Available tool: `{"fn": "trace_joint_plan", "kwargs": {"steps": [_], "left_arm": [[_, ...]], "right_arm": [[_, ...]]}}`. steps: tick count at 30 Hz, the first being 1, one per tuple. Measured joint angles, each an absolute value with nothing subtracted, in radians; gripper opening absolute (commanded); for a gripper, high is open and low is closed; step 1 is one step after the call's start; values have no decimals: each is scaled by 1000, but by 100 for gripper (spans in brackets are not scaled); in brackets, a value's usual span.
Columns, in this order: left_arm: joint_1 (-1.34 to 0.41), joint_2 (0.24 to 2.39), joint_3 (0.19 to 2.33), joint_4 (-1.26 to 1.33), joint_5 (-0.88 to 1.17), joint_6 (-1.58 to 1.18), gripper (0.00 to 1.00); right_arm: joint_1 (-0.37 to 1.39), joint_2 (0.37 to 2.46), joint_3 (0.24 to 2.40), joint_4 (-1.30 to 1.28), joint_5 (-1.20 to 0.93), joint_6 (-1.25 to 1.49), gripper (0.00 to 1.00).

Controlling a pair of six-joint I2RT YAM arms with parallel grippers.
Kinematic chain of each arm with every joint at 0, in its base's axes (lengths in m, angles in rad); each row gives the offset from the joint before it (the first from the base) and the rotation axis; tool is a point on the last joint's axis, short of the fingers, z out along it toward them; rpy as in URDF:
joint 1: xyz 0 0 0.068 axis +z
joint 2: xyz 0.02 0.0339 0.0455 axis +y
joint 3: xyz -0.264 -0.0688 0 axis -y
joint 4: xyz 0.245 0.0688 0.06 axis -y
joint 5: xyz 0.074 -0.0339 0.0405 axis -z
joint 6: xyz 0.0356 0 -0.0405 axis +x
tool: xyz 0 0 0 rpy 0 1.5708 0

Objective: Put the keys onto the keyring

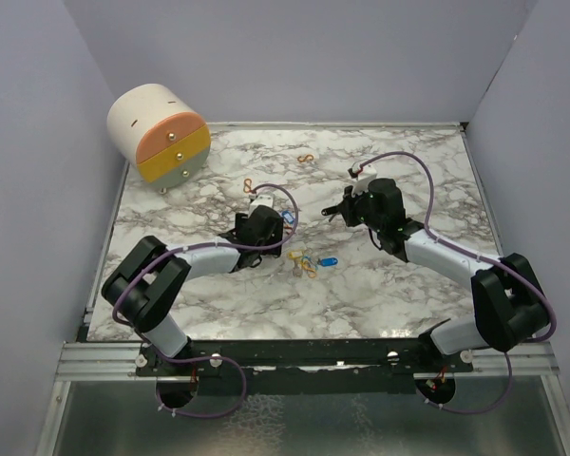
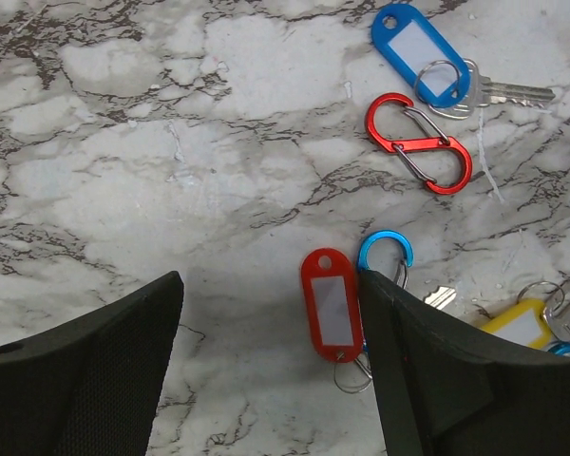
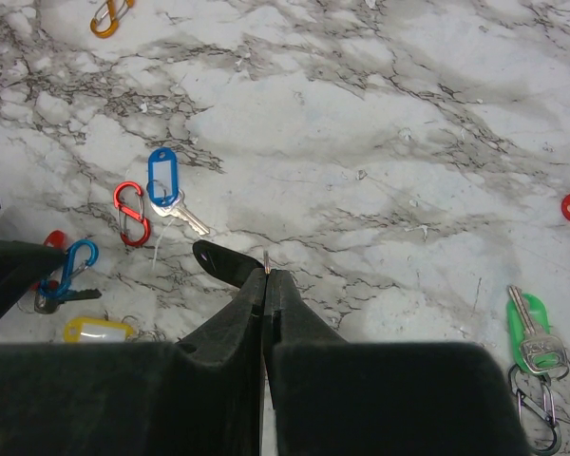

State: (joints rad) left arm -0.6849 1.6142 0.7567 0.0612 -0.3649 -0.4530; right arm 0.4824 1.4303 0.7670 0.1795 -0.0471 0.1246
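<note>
A red S-shaped metal carabiner (image 2: 418, 142) lies flat on the white, grey-veined marble tabletop (image 1: 408, 285) among the scattered keys (image 1: 309, 261). A cream round drawer cabinet with orange, yellow and grey-green fronts (image 1: 160, 133) stands well apart from it at the far left corner. In the left wrist view a blue oblong plastic tag (image 2: 418, 52), ringed to a silver key, lies just above the red carabiner. Below it sit a blue metal carabiner (image 2: 385, 256) and a red oblong plastic tag (image 2: 331, 306). The left gripper (image 2: 271, 280) hangs released, its jaws wide apart over bare marble; one finger covers part of the blue carabiner, with the red tag just inside it and a yellow plastic tag (image 2: 518, 328) peeping past it. The right wrist view shows a green plastic tag (image 3: 532, 342) with its key, well apart from the red carabiner, and an orange S-shaped carabiner (image 3: 109, 16) far beyond it. There the right gripper (image 3: 266, 275) is clenched tight; a thin metal sliver at its tips is too small to identify. Each key is tiny and silver, joined to its tag by a small wire ring.
</note>
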Motion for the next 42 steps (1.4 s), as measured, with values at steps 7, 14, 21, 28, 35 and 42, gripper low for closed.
{"fn": "trace_joint_plan", "kwargs": {"steps": [7, 14, 21, 28, 35, 42], "left_arm": [[-646, 1594, 726, 77, -365, -471, 76], [-622, 1540, 668, 76, -371, -485, 76], [-617, 1500, 640, 76, -369, -483, 77], [-617, 1507, 649, 88, -363, -476, 77], [-617, 1583, 711, 86, -363, -471, 78], [-605, 1630, 756, 85, -363, -462, 78]], "right_arm": [[482, 1430, 767, 179, -47, 125, 0], [482, 1430, 767, 179, -48, 125, 0], [482, 1430, 767, 179, -51, 125, 0], [482, 1430, 767, 179, -51, 125, 0], [482, 1430, 767, 179, -51, 125, 0], [482, 1430, 767, 179, -51, 125, 0]]}}
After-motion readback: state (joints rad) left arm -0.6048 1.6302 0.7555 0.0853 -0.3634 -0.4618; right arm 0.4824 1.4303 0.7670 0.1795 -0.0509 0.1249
